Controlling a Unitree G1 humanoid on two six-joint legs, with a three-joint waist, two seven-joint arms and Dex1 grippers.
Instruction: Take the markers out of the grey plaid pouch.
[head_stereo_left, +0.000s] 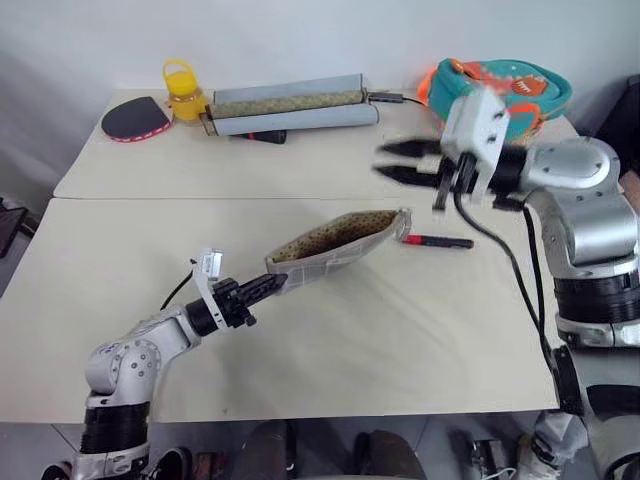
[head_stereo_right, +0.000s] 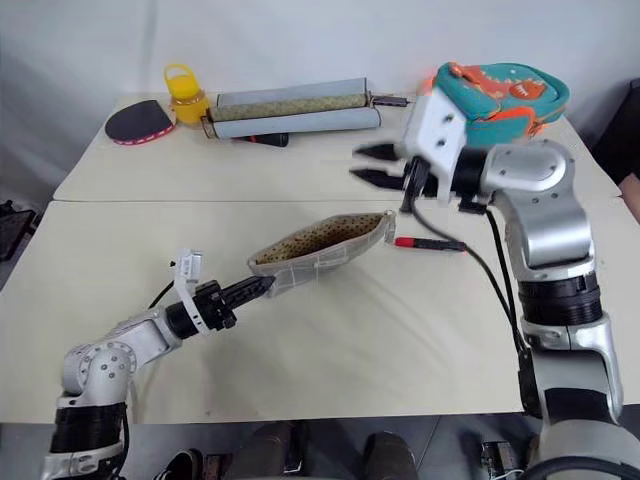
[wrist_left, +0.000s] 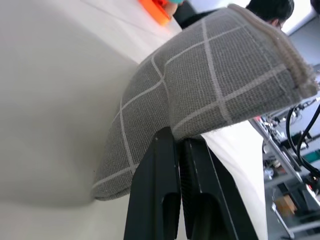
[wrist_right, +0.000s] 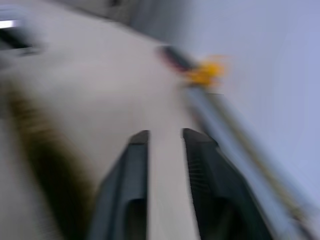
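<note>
A cream tabletop (head_stereo_left: 420, 350) seen from above. The left end effector (head_stereo_left: 262, 291) is clamped on the near-left end of the grey plaid pouch (head_stereo_left: 340, 243), lifting it so its open mouth and brown lining face up. A red marker (head_stereo_left: 437, 241) lies on the tabletop just right of the pouch's far end. No green marker can be seen; it is probably inside the pouch.

The right end effector (head_stereo_right: 368, 166) hangs in the air above and beyond the pouch, holding nothing; its two fingers look slightly parted, though blur makes this uncertain.

To do this step well, keep the pouch mouth steady and wide, then bring the right end effector down along the pouch's length.
</note>
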